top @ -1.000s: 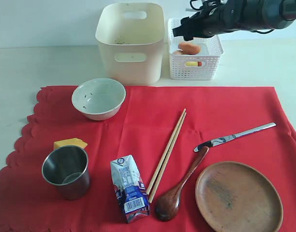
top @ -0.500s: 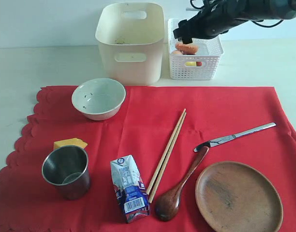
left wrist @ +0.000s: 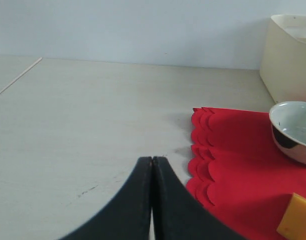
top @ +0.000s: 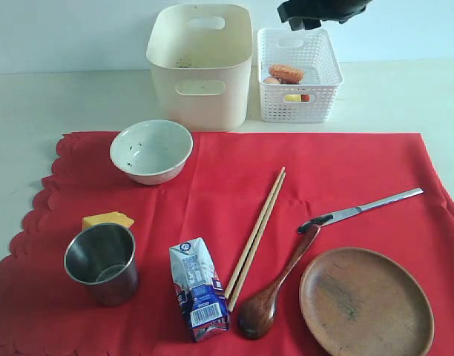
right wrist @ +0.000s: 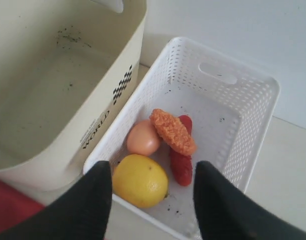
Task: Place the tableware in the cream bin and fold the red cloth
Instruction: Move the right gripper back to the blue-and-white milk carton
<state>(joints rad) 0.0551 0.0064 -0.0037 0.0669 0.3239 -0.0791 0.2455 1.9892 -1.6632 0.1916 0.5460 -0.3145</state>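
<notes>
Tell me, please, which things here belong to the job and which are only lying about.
For the job: white bowl, steel cup, chopsticks, knife, wooden spoon, wooden plate, cream bin, red cloth, white basket, food in it.
Just lying about: milk carton, yellow block.

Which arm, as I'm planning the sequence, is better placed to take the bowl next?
Left, probably. The left gripper, shut, is beside the cloth's scalloped edge with the bowl near; the right gripper hangs open and empty over the basket, beyond the cloth.
</notes>
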